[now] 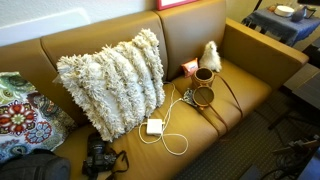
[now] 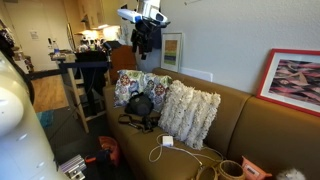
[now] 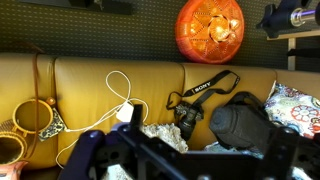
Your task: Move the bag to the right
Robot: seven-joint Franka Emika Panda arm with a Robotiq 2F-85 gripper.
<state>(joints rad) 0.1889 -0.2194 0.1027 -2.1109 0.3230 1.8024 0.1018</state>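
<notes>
Indoors, mustard couch (image 1: 250, 60), brown bag (image 1: 203, 85) on its seat beside shaggy pillow (image 1: 112, 80), gripper (image 2: 143, 40) high above the couch (fingers spread).

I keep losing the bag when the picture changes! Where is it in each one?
In an exterior view: bag right of middle, right of the pillow.
In an exterior view: bag at the bottom edge, right of middle.
Wrist view: bag at the left edge.
Shared landmark: the white charger, near the bag in all three.
</notes>
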